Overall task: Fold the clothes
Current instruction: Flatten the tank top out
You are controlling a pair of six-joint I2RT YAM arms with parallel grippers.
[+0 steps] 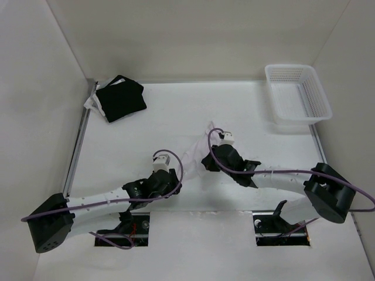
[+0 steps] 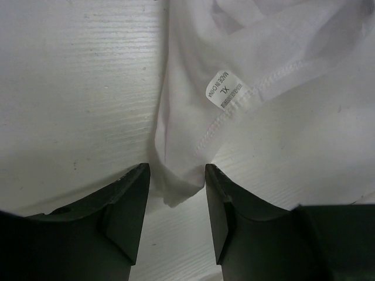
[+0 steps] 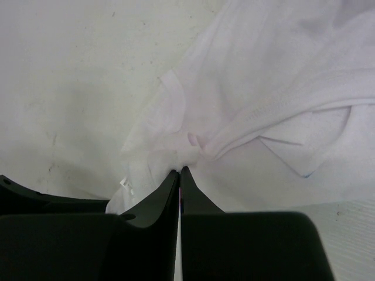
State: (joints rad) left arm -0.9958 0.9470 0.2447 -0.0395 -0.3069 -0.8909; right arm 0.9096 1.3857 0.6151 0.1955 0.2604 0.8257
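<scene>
Left gripper (image 2: 176,170) stands released. Its two dark fingers (image 2: 126,205) are parted, and a narrow folded end of the white garment (image 2: 187,88) lies on the table between them. The cloth fills most of the gap, but the pads are not pressed into it. Just beyond those fingers a small sewn-in label (image 2: 224,89) reading "MADE IN CHINA XL" sits beside a stitched hem (image 2: 275,75) that runs diagonally across the fabric.

The right gripper (image 3: 179,172) is clenched, with its fingers (image 3: 158,205) closed flat against each other so that only a thin slit shows between them. The fabric gathers into a small pucker right at the fingertips, so the tips appear to be pinching a thin bit of the garment. From that pucker the wrinkled cloth fans away up and to the right, with a seam crossing it.

In the top view the garment lies crumpled near the middle of the white table (image 1: 234,105), bunched into a narrow diagonal strip between the two grippers. The left arm reaches in from the near left and the right arm from the near right, with both wrists low over the cloth. The garment is thin and pale enough that its outline is hard to trace against the tabletop.

A black folded garment (image 1: 120,98) with white trim sits at the far left corner. A white plastic basket (image 1: 290,124) stands at the far right edge. Both are well apart from the cloth and the arms.
</scene>
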